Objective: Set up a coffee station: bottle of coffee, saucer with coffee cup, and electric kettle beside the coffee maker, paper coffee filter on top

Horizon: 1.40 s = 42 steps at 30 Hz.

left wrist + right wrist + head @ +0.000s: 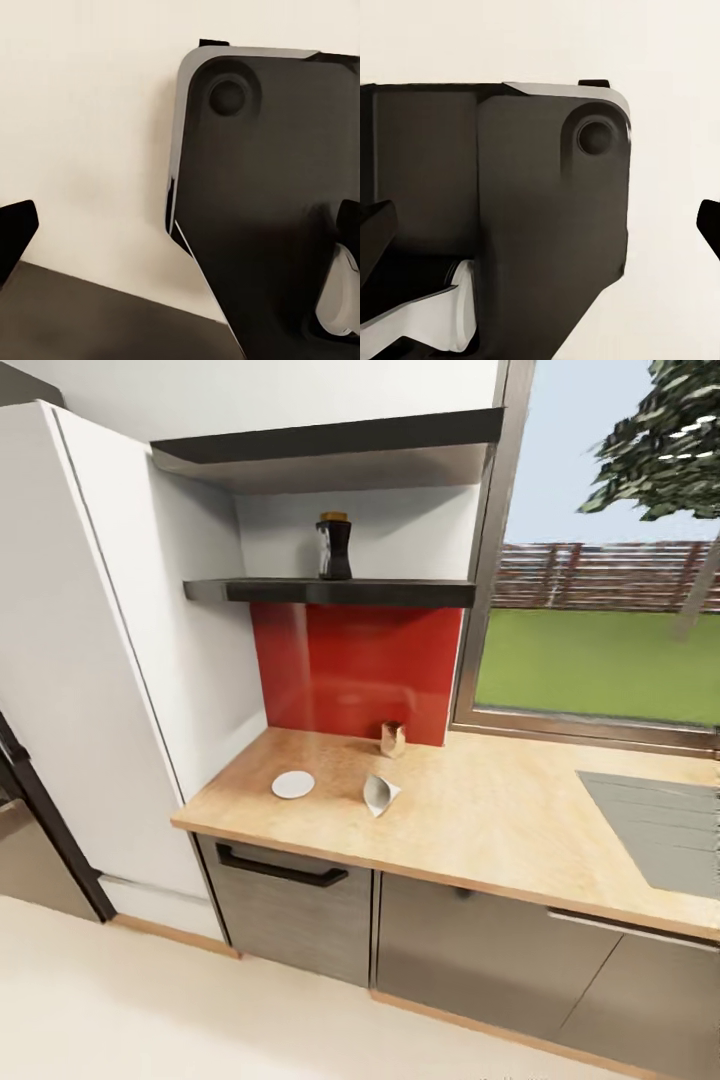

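Both pincers hang low over pale floor beside the robot's dark base; whether they are wide or narrow I cannot tell. One bottle of coffee (334, 546) stands upright on the kitchen shelf (330, 592), at twelve o'clock, neither arm clearly nearer. On the countertop (480, 810) below: one saucer (293, 784), one paper filter (380, 795), one small copper-coloured coffee maker.

Left wrist view: a dark fingertip (15, 232) sits at nine o'clock beside the robot's glossy black rounded base panel (262, 202). Right wrist view: a dark fingertip (709, 225) sits at three o'clock.
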Motion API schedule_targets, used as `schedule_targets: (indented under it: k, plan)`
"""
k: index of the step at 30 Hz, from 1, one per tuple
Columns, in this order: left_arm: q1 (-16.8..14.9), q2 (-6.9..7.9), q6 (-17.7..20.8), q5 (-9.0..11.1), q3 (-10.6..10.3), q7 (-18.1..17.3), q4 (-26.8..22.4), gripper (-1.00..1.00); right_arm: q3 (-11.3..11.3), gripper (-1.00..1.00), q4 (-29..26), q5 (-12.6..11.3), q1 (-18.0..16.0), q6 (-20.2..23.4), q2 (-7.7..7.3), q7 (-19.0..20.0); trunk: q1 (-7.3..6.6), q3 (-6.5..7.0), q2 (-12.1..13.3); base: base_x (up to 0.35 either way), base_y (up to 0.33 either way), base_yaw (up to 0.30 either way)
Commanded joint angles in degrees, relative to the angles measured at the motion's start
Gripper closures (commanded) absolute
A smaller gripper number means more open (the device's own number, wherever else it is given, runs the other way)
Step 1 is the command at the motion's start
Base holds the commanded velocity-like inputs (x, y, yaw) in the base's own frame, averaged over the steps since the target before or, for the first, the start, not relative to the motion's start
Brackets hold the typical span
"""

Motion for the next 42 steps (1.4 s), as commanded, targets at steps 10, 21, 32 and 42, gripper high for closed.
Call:
schedule_targets:
  k: [10, 21, 32, 42]
  plan:
    - [-0.02, 0.02, -0.06, 0.08, 0.34, 0.14, -0.01, -1.0, -0.24, -1.0, -0.03, -0.09, -0.05, -0.03, -0.04, -0.1, 0.05, -0.12, -0.11, 0.119, 0.306, -0.291]
    - [-0.08, 1.85, -0.05, -0.09, 0.26, 0.52, -0.11, -1.0, -0.3, -1.0, -0.12, -0.06, -0.04, -0.55, -0.08, -0.3, 0.05, -0.12, -0.11, 0.005, 0.049, -0.199]
    - [-0.77, 1.93, 0.06, -6.56, 0.24, -0.2, -18.16, -1.0, -0.36, -1.0, 0.02, -0.11, -0.03, -3.35, -0.08, -0.45, 0.05, -0.12, -0.11, -0.039, 0.0, -0.03]
    - [-3.13, 2.32, 0.93, -6.69, -5.97, -5.5, -36.76, -1.0, -0.27, -1.0, 0.23, -0.04, -0.03, -3.35, -0.16, -0.45, 0.05, -0.12, -0.11, -0.069, 0.0, -0.068]
